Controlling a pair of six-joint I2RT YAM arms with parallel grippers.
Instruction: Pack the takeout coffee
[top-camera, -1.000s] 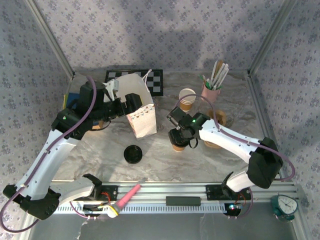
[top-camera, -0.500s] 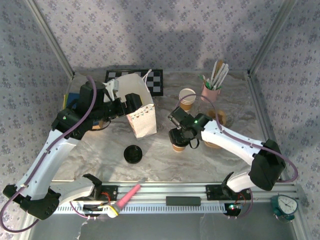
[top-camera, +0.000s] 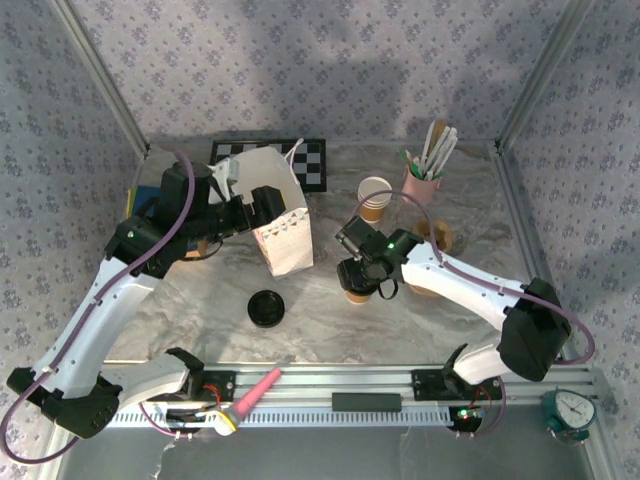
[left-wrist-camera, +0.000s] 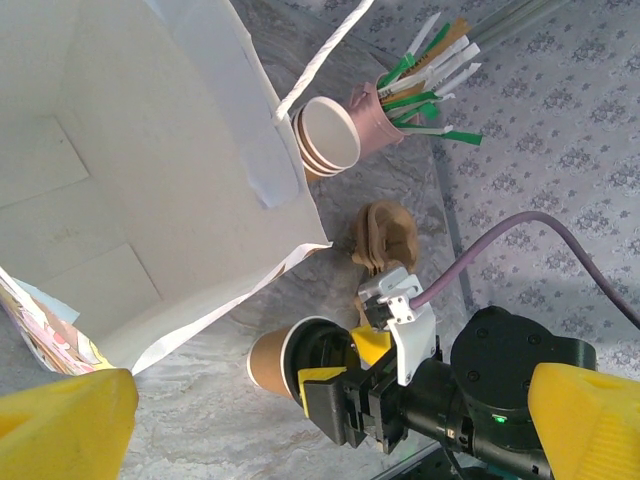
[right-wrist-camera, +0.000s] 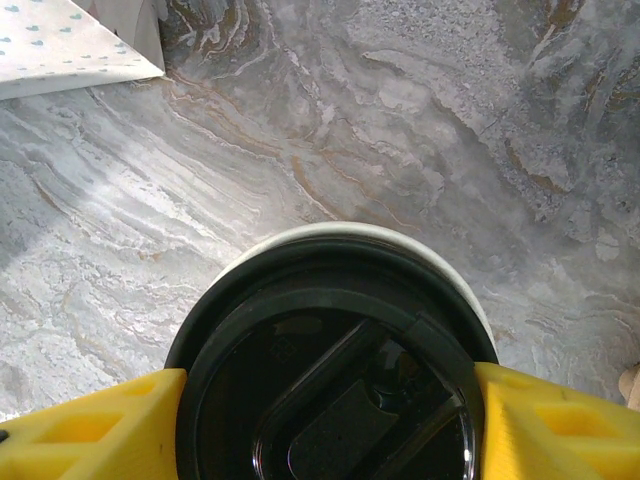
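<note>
The takeout coffee (top-camera: 354, 294) is a small tan-brown paper cup standing upright on the marble table, right of the white paper bag (top-camera: 281, 222). My right gripper (top-camera: 366, 272) is directly over it, shut on a black lid (right-wrist-camera: 330, 400). The lid covers the cup's mouth, and the cup's white rim (right-wrist-camera: 340, 232) shows just past the lid's edge. In the left wrist view the cup (left-wrist-camera: 272, 362) stands below the bag's open mouth (left-wrist-camera: 120, 180). My left gripper (top-camera: 262, 210) is at the bag's opening, with its yellow fingers (left-wrist-camera: 62, 425) wide open.
A second black lid (top-camera: 266, 308) lies near the front, left of the cup. A stack of nested cups (top-camera: 374, 197), a pink holder of stirrers (top-camera: 424, 182) and brown sleeves (top-camera: 438, 238) stand behind and to the right. A checkerboard (top-camera: 312, 160) lies behind the bag.
The right arm's elbow has shifted slightly to the right while its gripper stayed over the cup with the lid. The left arm and the bag have not moved.
</note>
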